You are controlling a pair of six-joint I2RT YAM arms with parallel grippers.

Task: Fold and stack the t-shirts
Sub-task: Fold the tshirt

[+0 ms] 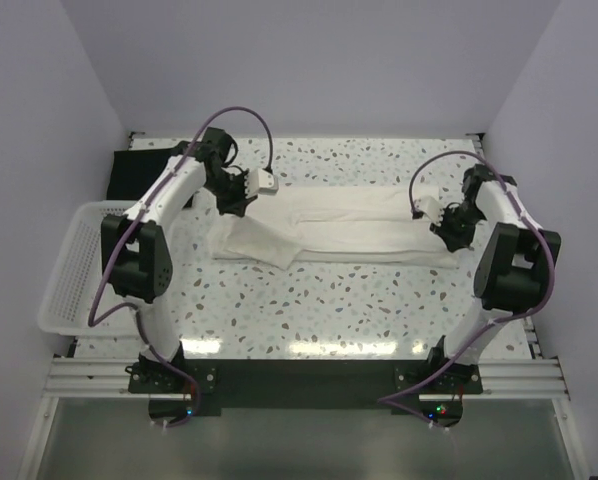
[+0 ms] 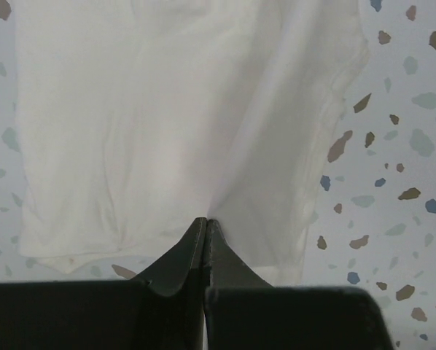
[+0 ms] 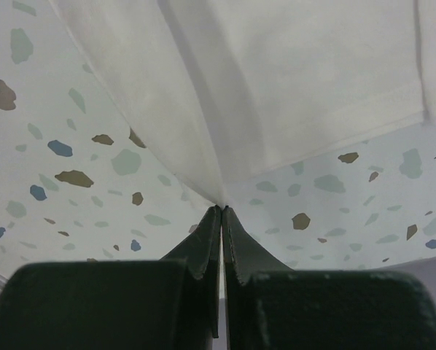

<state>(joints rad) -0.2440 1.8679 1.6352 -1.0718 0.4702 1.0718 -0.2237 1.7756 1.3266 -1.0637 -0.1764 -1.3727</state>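
The cream t-shirt point(image 1: 329, 225) lies folded into a long band across the middle of the speckled table. My left gripper point(image 1: 237, 203) is shut on its left end; in the left wrist view the closed tips point(image 2: 205, 222) pinch the cloth point(image 2: 167, 117). My right gripper point(image 1: 447, 232) is shut on the right end; in the right wrist view the tips point(image 3: 222, 209) pinch a corner of the cloth point(image 3: 291, 80), which rises off the table. The black t-shirt point(image 1: 139, 172) lies at the far left, behind the left arm.
A white plastic lattice basket point(image 1: 69, 270) sits at the table's left edge. White walls close in the table at the back and both sides. The black near rail point(image 1: 299, 375) carries both arm bases.
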